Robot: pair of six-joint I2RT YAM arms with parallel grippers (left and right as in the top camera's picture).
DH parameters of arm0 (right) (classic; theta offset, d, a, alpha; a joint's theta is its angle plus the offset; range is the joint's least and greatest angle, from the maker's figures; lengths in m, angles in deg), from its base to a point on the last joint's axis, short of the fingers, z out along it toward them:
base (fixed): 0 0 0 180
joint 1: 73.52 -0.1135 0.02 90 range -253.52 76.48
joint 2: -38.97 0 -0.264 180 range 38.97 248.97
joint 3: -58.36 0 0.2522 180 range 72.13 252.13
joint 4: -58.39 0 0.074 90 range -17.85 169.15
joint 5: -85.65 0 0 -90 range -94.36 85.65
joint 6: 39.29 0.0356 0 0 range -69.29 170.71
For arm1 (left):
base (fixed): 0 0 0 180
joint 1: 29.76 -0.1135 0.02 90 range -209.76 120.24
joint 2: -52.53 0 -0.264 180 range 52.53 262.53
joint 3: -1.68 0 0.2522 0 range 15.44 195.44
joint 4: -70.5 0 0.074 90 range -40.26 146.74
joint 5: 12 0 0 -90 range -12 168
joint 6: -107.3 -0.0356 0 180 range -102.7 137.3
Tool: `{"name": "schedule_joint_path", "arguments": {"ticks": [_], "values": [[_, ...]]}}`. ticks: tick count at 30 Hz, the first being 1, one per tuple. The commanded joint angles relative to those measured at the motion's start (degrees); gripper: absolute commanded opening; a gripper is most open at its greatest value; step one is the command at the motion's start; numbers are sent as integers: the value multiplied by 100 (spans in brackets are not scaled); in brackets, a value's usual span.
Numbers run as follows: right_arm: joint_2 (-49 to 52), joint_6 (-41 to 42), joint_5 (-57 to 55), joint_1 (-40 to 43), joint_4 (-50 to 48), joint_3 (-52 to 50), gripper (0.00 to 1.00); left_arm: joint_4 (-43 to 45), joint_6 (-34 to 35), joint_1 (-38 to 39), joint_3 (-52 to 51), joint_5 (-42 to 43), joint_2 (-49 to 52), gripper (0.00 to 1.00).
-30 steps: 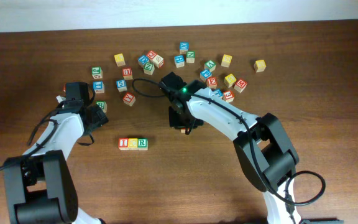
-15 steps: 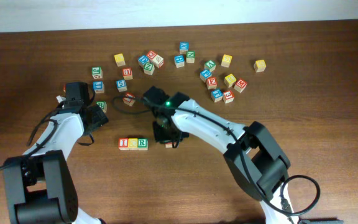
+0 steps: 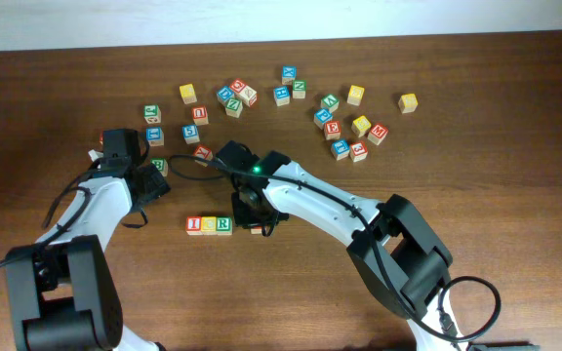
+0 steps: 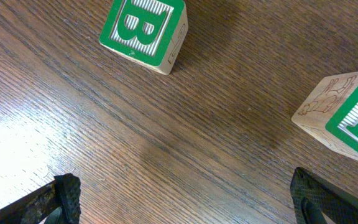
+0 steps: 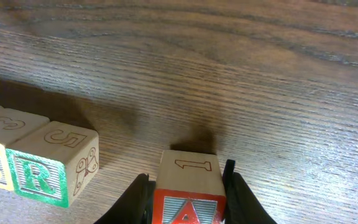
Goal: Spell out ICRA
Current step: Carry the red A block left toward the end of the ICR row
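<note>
A row of three cubes lies on the table: the red-lettered I (image 3: 194, 225), the yellow-faced cube (image 3: 209, 225) and the green-lettered R (image 3: 223, 224). My right gripper (image 3: 254, 218) hangs just right of the R, shut on the red-lettered A cube (image 5: 188, 193), whose far side face shows a 1. In the right wrist view the R (image 5: 39, 175) sits a short gap to the left of the A. My left gripper (image 4: 185, 202) stands open over bare wood at the table's left, with nothing between its fingers.
Several loose alphabet cubes are scattered across the far half of the table, among them a yellow one (image 3: 188, 93) and a cluster (image 3: 344, 127) at the right. A green B cube (image 4: 145, 28) and another green-faced cube (image 4: 344, 118) lie just ahead of the left gripper.
The right arm has carried the A cube leftward and toward the table's front, up to the right end of the row. The left arm has not moved.
</note>
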Motion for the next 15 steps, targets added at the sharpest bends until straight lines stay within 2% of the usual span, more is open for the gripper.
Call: {"name": "schedule_joint_path", "arguments": {"ticks": [1, 15], "values": [[-11, 68, 26, -22, -15, 98, 23, -7, 11, -9, 57, 2, 46, 99], [-11, 68, 26, -22, -125, 96, 23, -7, 11, -9, 57, 2, 46, 99]]}}
